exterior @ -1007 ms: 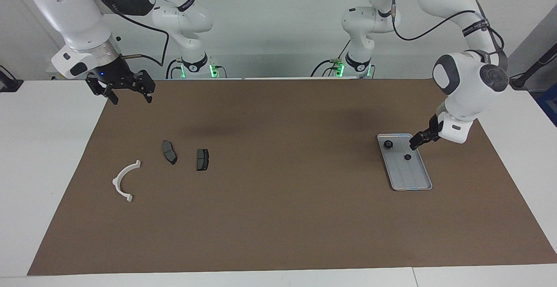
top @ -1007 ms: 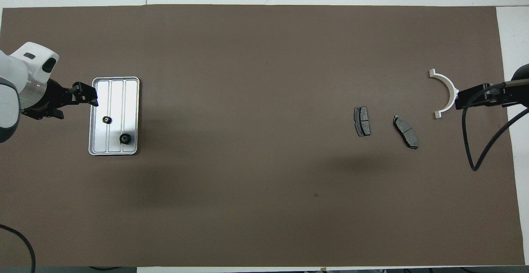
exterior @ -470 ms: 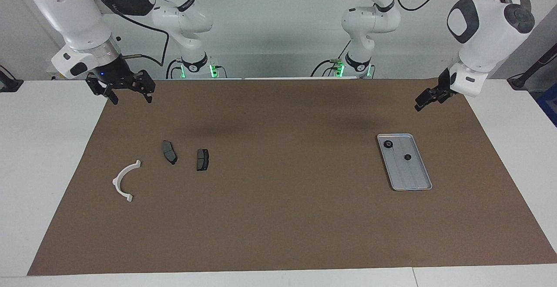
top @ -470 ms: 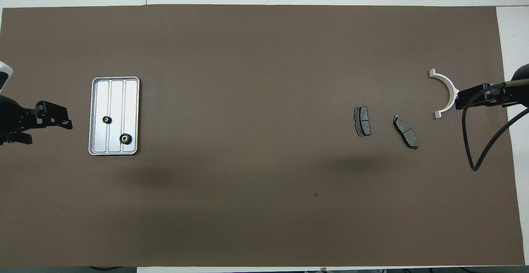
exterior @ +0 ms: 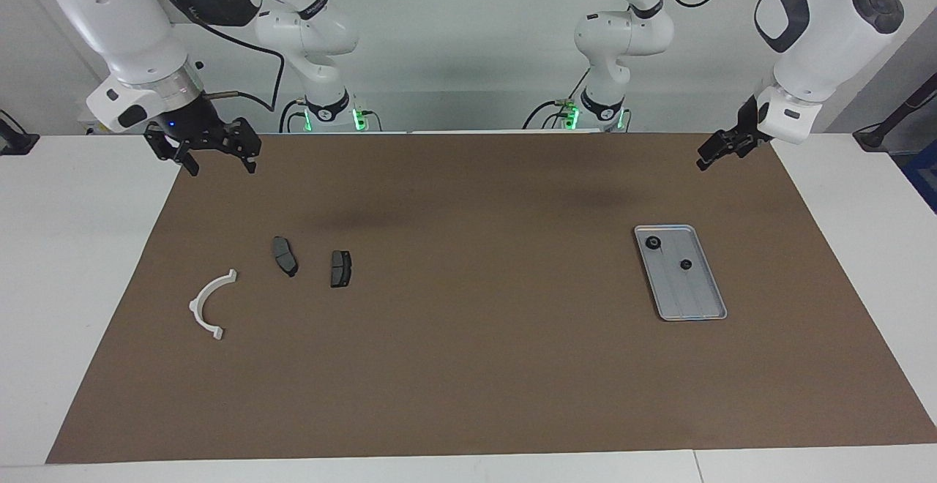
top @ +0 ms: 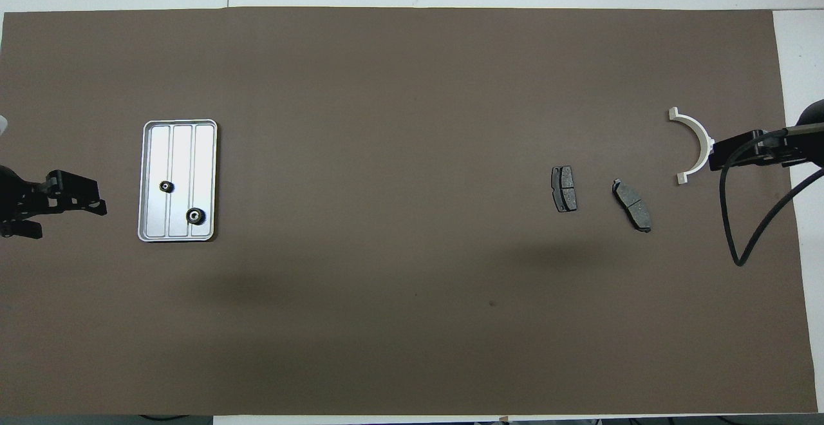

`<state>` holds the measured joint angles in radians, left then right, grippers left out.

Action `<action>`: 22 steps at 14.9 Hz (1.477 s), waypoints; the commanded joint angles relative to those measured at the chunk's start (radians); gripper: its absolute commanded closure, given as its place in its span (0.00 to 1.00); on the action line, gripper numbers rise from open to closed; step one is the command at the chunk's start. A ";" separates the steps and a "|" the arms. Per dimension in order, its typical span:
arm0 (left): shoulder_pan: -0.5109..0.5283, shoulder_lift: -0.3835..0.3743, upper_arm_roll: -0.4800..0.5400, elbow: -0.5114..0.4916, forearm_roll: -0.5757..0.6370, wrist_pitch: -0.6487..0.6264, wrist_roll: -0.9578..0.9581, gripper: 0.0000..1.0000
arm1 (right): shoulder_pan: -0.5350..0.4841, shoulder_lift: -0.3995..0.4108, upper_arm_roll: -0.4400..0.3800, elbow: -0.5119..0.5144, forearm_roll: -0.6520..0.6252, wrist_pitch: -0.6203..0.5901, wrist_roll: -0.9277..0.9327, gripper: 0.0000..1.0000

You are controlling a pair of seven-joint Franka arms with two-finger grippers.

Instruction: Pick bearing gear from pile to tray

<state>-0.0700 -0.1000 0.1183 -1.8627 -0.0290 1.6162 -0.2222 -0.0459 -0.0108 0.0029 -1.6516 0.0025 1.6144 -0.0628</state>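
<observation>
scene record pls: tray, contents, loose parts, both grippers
tray: on the brown mat, toward the left arm's end
contents: two small black gears
loose parts: two brake pads, white bracket, toward the right arm's end
left gripper: open, empty, raised beside the tray
right gripper: open, empty, waiting

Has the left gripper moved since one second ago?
Yes. The left gripper has risen off the tray and now hangs above the mat beside it, nearer the robots' end.
</observation>
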 commanded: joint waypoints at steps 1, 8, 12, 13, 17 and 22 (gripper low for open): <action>0.010 0.002 -0.003 -0.012 -0.003 0.066 -0.005 0.00 | -0.012 -0.026 0.012 -0.034 -0.010 0.030 0.017 0.00; 0.030 0.121 -0.026 0.126 -0.003 0.068 0.001 0.00 | -0.015 -0.026 0.011 -0.034 -0.010 0.030 0.014 0.00; 0.032 0.115 -0.037 0.108 -0.003 0.070 0.001 0.00 | -0.019 -0.026 0.012 -0.034 -0.010 0.030 0.014 0.00; 0.030 0.115 -0.037 0.108 -0.003 0.065 -0.003 0.00 | -0.019 -0.026 0.011 -0.033 -0.010 0.030 0.014 0.00; 0.026 0.103 -0.039 0.105 -0.003 0.076 0.000 0.00 | -0.019 -0.026 0.011 -0.034 -0.010 0.030 0.015 0.00; 0.024 0.097 -0.040 0.106 -0.003 0.065 0.007 0.00 | -0.017 -0.026 0.009 -0.034 -0.013 0.030 0.017 0.00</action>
<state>-0.0577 0.0072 0.0873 -1.7634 -0.0290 1.6955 -0.2220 -0.0477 -0.0116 0.0025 -1.6516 0.0023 1.6154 -0.0628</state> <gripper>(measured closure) 0.000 0.000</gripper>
